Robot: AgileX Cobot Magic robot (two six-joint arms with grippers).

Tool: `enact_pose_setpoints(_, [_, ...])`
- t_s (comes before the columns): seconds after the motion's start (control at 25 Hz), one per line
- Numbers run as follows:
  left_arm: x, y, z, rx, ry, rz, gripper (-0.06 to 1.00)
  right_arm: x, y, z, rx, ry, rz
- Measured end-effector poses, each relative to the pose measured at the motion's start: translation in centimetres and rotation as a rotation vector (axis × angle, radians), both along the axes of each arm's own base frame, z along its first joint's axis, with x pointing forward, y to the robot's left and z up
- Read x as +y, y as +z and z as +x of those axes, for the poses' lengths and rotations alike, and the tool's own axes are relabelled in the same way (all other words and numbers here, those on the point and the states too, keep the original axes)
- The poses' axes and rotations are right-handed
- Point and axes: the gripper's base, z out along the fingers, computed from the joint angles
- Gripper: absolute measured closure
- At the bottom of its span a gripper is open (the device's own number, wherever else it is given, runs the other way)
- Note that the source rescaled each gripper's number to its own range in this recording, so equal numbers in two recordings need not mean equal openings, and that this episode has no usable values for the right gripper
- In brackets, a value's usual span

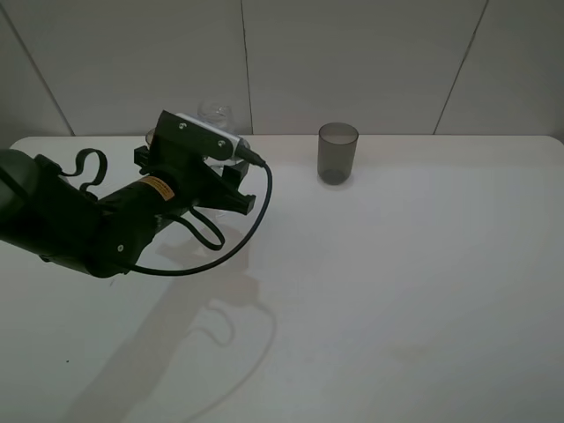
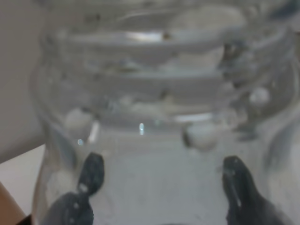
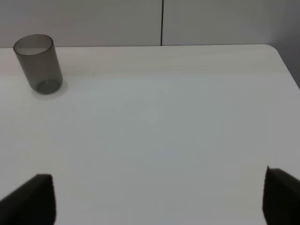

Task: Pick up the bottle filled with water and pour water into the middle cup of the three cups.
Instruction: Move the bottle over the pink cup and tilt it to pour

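Note:
The clear bottle (image 1: 216, 114) is held in my left gripper over the back left of the white table (image 1: 397, 291); only its neck and shoulders show above my left arm. In the left wrist view the bottle (image 2: 159, 93) fills the frame, and my left gripper (image 2: 163, 178) has a dark fingertip on either side of its body, shut on it. In the high view the left gripper (image 1: 211, 148) is mostly hidden under its wrist camera. The dark grey cup (image 1: 337, 152) stands upright to the right of the bottle. The amber middle cup and the pinkish cup are hidden behind the left arm. My right gripper (image 3: 159, 197) is open and empty over bare table.
The white tiled wall (image 1: 352, 62) rises right behind the table's back edge. The left arm's black cable (image 1: 251, 233) loops over the table in front of the gripper. The dark grey cup (image 3: 38, 63) stands far ahead of the right gripper.

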Motion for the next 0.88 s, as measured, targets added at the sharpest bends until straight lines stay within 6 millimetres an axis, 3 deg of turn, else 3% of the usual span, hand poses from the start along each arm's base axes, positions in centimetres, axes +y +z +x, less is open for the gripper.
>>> enact_pose_setpoints(0.2, [0.8,3.0,0.0,0.012,-0.019,0.073,0.93,0.0,0.0,0.0,0.0,0.0,0.0])
enact_pose_setpoints(0.36, [2.0,5.1,1.0,0.076,-0.001,0.091,0.93,0.0,0.0,0.0,0.0,0.0,0.0])
enact_pose_setpoints(0.68, [5.2,8.3,4.6,0.266,-0.049,0.274,0.93,0.0,0.0,0.0,0.0,0.0,0.0])
enact_pose_setpoints(0.88, [7.7,10.6,6.8,0.298,-0.038,0.422,0.93,0.0,0.0,0.0,0.0,0.0,0.0])
